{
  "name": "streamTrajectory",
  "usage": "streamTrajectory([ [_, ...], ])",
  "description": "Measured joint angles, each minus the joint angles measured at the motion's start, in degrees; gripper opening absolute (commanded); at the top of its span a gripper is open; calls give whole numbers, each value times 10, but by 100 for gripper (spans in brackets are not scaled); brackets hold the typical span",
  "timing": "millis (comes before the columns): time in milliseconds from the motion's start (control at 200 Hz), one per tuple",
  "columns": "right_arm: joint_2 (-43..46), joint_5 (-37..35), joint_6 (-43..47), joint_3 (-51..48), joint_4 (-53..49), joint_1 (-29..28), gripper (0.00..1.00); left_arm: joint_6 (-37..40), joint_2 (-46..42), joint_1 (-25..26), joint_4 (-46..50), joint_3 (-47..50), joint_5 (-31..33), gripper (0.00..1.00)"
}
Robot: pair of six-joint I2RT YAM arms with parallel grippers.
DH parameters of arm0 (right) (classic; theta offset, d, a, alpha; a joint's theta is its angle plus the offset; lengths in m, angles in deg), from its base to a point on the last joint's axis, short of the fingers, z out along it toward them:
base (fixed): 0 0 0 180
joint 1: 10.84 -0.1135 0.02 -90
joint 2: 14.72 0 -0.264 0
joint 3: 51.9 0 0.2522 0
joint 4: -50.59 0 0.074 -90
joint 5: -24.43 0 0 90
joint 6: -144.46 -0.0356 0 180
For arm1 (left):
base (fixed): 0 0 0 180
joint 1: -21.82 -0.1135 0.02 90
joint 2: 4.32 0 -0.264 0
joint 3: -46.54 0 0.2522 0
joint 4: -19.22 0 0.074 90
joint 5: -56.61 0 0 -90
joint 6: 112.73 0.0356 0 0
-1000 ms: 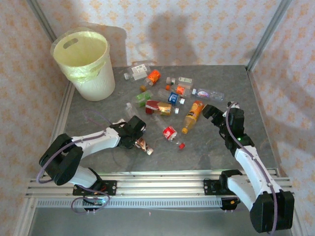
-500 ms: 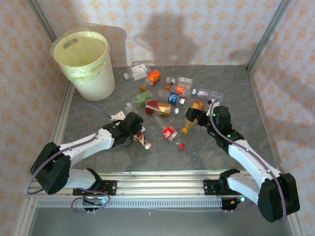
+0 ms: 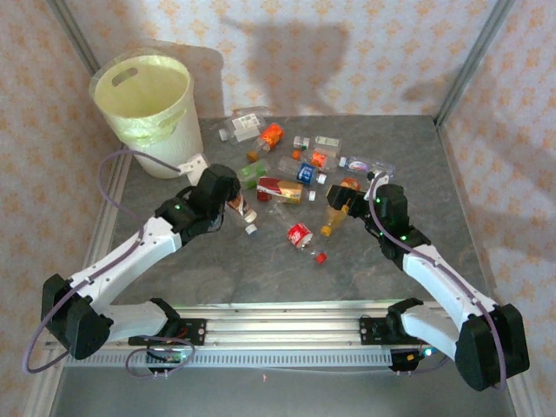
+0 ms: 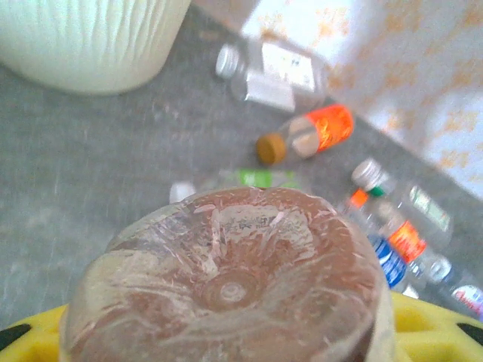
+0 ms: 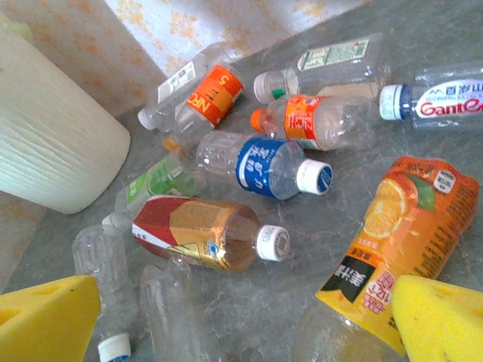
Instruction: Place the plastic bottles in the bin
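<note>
Carriage of one bottle to the bin is judged to be the step in hand. The left tool is closed on a brown-tinted bottle and holds it above the desk, between the bin and the loose bottles.

To do this well, the arm should lift until the load is above the rim, travel to the middle of the opening, and only then release. The bin is wide, so aim matters less than height.

The right tool stands open over the orange juice bottle. It should centre on that one body before closing, since clear bottles also lie between its fingers.

Not established:
- The held bottle's base covers the left wrist view. Only slivers of the yellow pads show, so depth of grip cannot be told.
- The juice bottle's neck is cut off by the frame edge, and contact with the right pad is uncertain.
- The bin's floor is hidden.
</note>
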Motion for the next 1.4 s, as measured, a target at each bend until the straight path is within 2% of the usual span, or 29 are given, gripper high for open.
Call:
streamTrajectory([
  [135,0,-7,-4,1,20,0,99,30,3,-16,-44,-27,13,53],
  [275,0,-15,-4,15,19,0,99,50,14,-38,-107,-43,-2,53],
  [480,13,-28,-4,28,12,0,99,99,62,-68,-156,-137,-16,53],
  [691,49,-49,3,27,-25,0,99,123,117,-102,-155,-274,21,54],
  [916,93,-69,14,27,-49,0,99,145,185,-161,-153,-352,48,54],
  [1231,97,-73,27,27,-82,0,99,197,301,-257,-126,-478,60,54],
  [1401,100,-73,31,27,-93,0,99,212,332,-299,-116,-527,69,54],
])
